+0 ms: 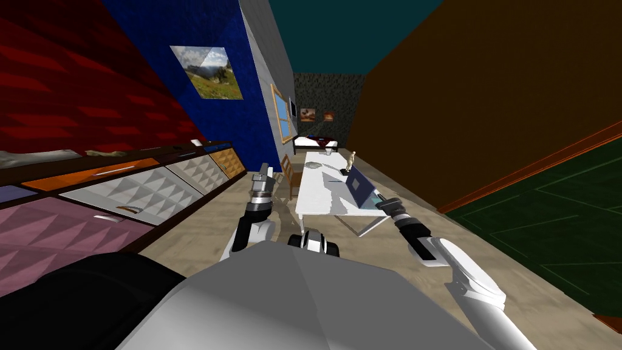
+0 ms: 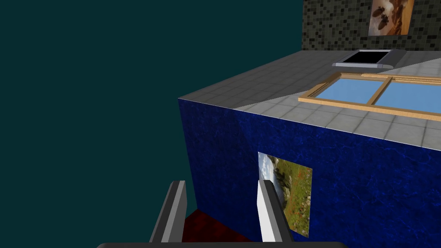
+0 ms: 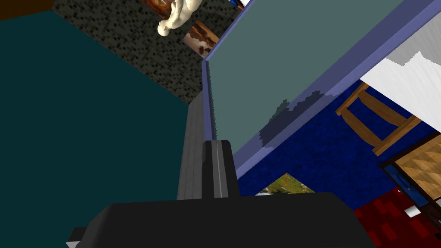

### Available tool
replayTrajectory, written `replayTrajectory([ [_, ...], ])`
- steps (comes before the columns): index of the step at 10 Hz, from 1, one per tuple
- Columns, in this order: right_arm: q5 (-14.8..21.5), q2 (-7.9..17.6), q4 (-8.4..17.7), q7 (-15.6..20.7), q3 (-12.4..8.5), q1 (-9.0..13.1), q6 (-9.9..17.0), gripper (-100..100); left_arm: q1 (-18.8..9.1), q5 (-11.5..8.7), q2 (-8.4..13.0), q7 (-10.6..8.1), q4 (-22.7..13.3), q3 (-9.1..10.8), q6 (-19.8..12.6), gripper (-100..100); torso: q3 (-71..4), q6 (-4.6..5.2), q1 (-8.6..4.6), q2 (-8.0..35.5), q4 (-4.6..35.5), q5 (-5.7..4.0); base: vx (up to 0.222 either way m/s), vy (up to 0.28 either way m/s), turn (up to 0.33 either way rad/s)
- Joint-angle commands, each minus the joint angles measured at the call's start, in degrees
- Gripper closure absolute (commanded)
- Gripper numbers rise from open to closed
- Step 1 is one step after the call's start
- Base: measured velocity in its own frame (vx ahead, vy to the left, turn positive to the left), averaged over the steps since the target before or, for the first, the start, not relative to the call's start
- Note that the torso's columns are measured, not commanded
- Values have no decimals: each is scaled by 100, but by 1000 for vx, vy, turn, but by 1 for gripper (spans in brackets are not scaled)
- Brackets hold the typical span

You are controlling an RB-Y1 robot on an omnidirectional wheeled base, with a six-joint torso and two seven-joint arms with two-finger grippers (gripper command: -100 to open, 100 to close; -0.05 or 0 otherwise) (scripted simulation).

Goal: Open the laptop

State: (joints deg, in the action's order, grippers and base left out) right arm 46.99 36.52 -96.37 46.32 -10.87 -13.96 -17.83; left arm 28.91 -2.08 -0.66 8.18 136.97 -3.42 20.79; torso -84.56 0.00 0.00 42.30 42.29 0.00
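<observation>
Right gripper (image 3: 216,146), fingers closed together, set at laptop (image 1: 361,184) lid's near corner, apparently to lever it wider; left gripper (image 2: 221,185) open, idle left of the white table (image 1: 316,191).

A long white table (image 1: 319,197) stretches away at 12 o'clock. Near its close end, toward 1 o'clock, sits the laptop (image 1: 360,185), its dark blue lid raised at a slant. The right gripper (image 1: 379,201) reaches in from 4 o'clock to the lid's near edge. The left gripper (image 1: 263,172) is held upright at 11 o'clock, apart from the table. A wooden chair (image 1: 290,174) stands at the table's 9 o'clock side, and a pale figurine (image 1: 350,160) stands beyond the laptop. Patterned cabinets (image 1: 152,188) line the 9 o'clock wall.
</observation>
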Motion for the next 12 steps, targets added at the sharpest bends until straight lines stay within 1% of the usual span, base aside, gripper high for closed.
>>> replayTrajectory([
  [1, -266, 87, 191, -396, 48, 105, 31, 100, 0, 0, 0, 0, 0, 0, 0, 0, 0, 0, 1, 0, 0, 0, -24, -71, 40],
  [2, -366, 116, 269, -536, 64, 147, 37, 100, 0, 0, 0, 0, 0, 0, 0, 0, -1, 0, 2, -1, 0, 0, -21, -66, 41],
  [3, -305, 99, 221, -429, 44, 114, 21, 100, 0, 0, 0, 0, 0, 0, 0, 0, -1, 0, 3, -2, -1, 0, -9, -31, 10],
  [4, -186, 95, 206, -313, -52, 111, 170, -100, 0, 0, 0, 0, 0, 0, 0, 0, -3, 1, 13, -5, -2, 3, 18, 79, -37],
  [6, -81, 80, 204, -192, -133, 107, 297, -100, 0, 0, -2, 0, 0, -2, 0, 0, -5, -2, 50, -8, -3, 15, 20, 171, -31],
  [8, 29, 65, 202, -64, -219, 103, 433, -100, 0, 0, -2, 0, 1, -2, 0, 0, -2, -1, 7, -4, -1, 2, 18, 165, -25],
  [9, 138, 51, 198, 62, -304, 99, 565, -100, 0, 0, -2, 0, 0, -2, 0, 0, 1, 0, -13, 2, 0, -4, 2, 155, -32],
  [12, 338, 20, 200, 294, -461, 93, 815, -100, 0, 0, -2, 0, 0, -2, 0, 0, -3, -1, 7, -5, -2, 2, 19, 182, -34],
])
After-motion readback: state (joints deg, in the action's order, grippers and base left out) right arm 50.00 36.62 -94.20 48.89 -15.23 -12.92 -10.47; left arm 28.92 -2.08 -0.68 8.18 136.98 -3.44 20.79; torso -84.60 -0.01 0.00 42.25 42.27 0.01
